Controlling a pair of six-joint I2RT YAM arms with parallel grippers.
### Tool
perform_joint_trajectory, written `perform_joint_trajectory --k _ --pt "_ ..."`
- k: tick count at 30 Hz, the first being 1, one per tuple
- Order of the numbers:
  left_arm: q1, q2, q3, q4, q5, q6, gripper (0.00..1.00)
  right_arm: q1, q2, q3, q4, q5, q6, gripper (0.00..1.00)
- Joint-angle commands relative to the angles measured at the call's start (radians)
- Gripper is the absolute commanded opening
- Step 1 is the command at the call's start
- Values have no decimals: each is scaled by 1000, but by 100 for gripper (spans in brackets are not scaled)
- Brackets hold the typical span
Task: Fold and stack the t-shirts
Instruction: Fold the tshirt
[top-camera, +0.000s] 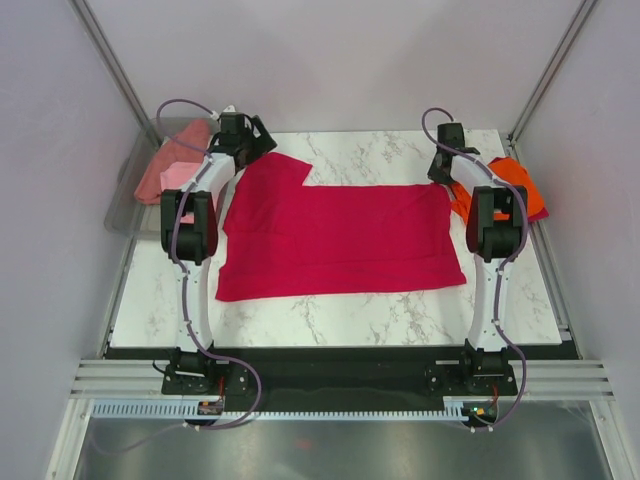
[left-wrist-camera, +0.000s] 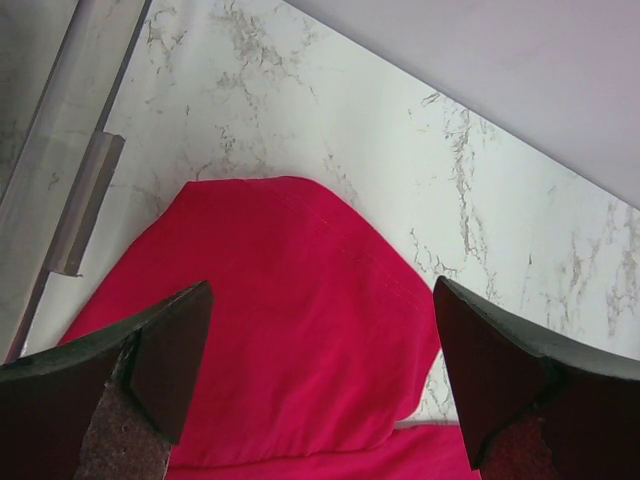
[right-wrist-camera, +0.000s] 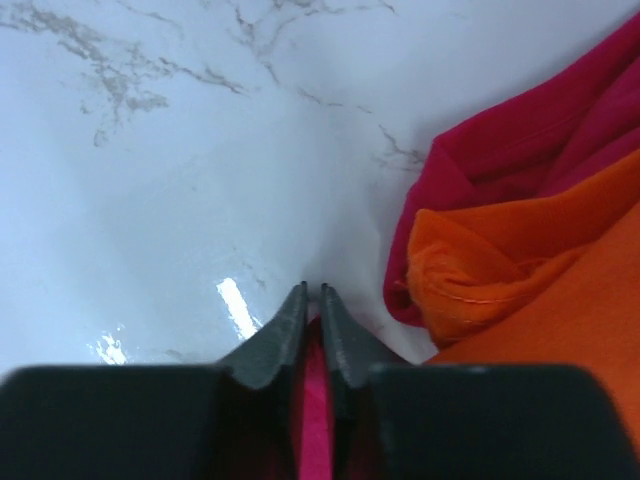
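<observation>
Centrally, a crimson cotton t-shirt (top-camera: 335, 240) is laid flat on the white marble-patterned table (top-camera: 340, 320), with its body stretched from left to right and one short sleeve jutting toward the far left corner. The left gripper (top-camera: 248, 135) is held over that sleeve with its jaws spread wide. In the left wrist view the rounded end of the sleeve is seen between the two dark fingers (left-wrist-camera: 170, 350), and nothing is gripped. Whether the fingertips touch the cloth cannot be told.

The right gripper (right-wrist-camera: 312, 292) is placed at the far right corner of the crimson shirt. Its jaws are drawn almost together, and a thin strip of crimson fabric is pinched between them. A crumpled bright orange t-shirt (right-wrist-camera: 540, 260) is seen just beside this corner, touching a raised fold of a separate crimson garment. From above it is found at the right edge of the table, partly hidden by the right arm.

A clear grey plastic bin (top-camera: 122, 208) is set on the far left corner of the table, and bunched salmon and light pink garments (top-camera: 170, 165) are held inside it
</observation>
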Motion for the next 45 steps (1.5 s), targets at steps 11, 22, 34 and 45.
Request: perform_joint_trajectory --k 11,22,34,45 --pt "29 54 72 -14 -107 98 95 64 -62 -54 84 49 10 0" --pt "35 165 205 -64 -106 121 86 73 -131 -152 181 38 22 0" --pt "-11 206 303 -209 -164 234 92 74 -136 -160 200 0 40 0" --pt "-23 191 297 -284 -153 233 86 74 -153 -178 223 -55 53 0"
